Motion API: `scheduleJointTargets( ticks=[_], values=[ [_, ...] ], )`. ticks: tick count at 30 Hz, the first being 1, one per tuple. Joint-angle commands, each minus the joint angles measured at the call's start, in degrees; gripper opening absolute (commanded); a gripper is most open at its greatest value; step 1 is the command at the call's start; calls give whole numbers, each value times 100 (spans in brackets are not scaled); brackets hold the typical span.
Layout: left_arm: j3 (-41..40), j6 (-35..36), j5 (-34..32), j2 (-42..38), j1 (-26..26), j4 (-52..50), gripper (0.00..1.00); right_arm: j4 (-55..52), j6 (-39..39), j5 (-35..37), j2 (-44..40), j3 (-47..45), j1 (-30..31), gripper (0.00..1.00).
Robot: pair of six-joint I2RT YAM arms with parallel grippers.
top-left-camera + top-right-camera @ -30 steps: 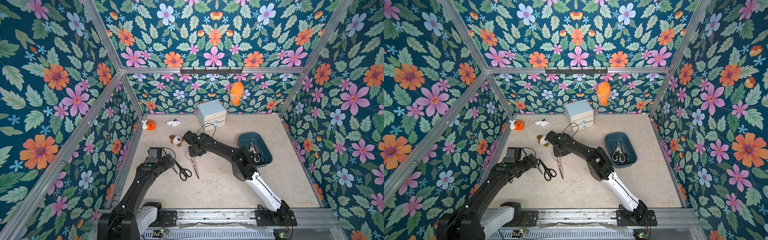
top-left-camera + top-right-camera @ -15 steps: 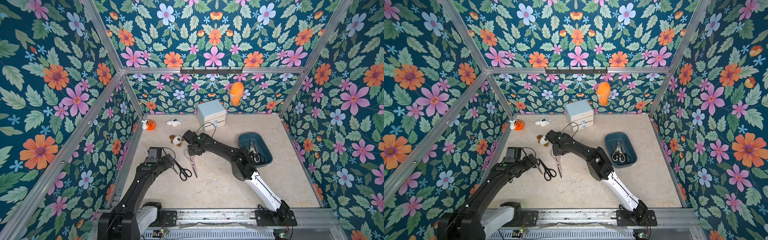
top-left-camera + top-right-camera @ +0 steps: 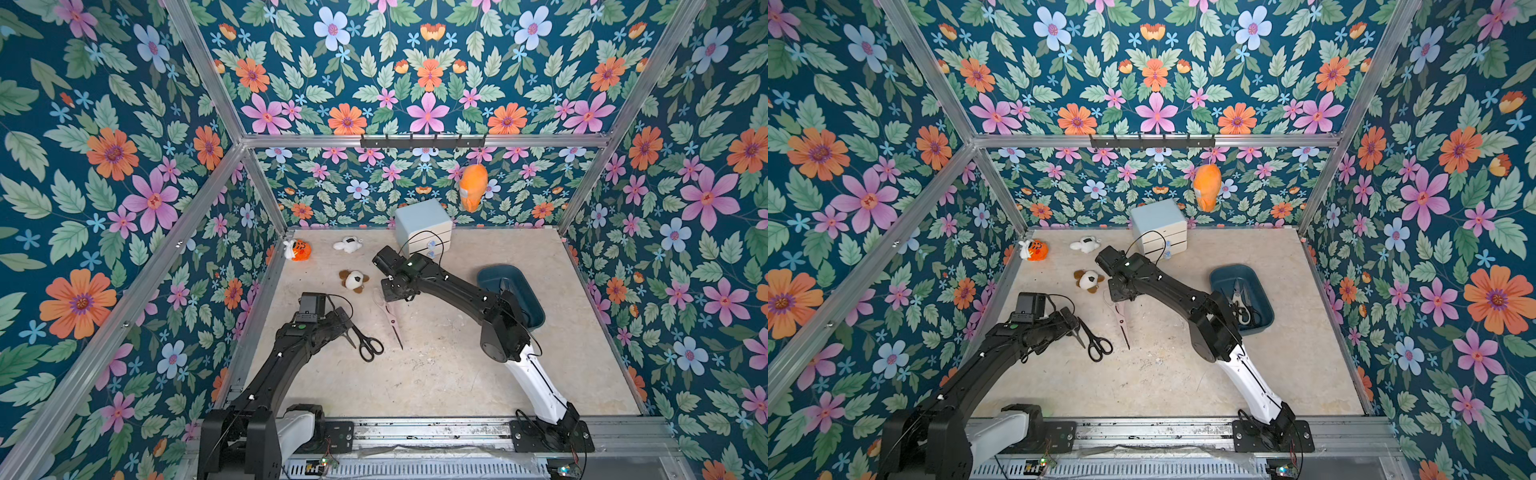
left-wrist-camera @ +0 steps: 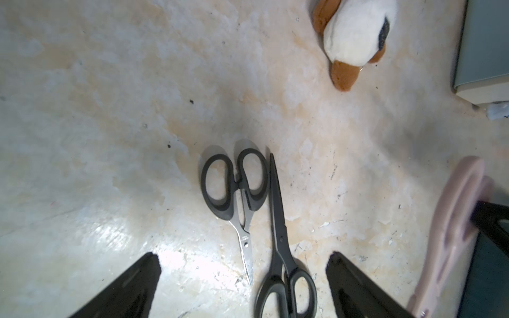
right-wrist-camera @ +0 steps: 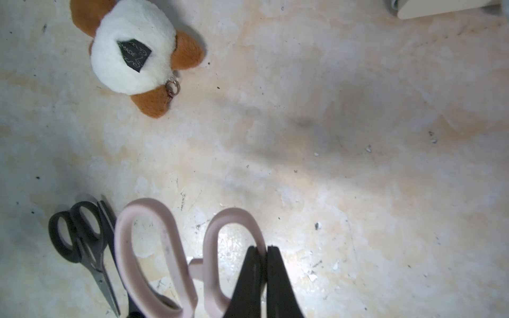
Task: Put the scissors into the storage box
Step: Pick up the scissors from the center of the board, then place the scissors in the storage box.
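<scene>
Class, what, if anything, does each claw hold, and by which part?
The right claw is shut on the pale pink plastic-handled scissors, pinching the rim of one finger loop. The open left claw holds nothing.

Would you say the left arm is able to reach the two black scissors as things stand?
Probably yes: the open left gripper hangs right over the black scissors, and nothing covers them.

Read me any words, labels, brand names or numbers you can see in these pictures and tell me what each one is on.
Nothing here can be read clearly.
On the black fabric tag of the white and brown plush dog: pale stitched marks, too blurred to read.
On the steel blade of the small black-handled scissors: tiny engraved marking, too small to read.
</scene>
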Motion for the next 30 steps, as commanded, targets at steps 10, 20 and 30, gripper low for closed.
scheduleJointTargets(
  ticks=[10,20,30],
  values=[
    [213,-206,559,668,-80,644,99,221,-192,260,-1487,-1829,-575,0],
    [385,-473,386,1080,-426,969,99,439,-392,347,-2795,-3399,-1747,0],
    [606,-651,121,1368,-840,1039,99,505,-834,254,-3503,-4115,-3152,0]
  ],
)
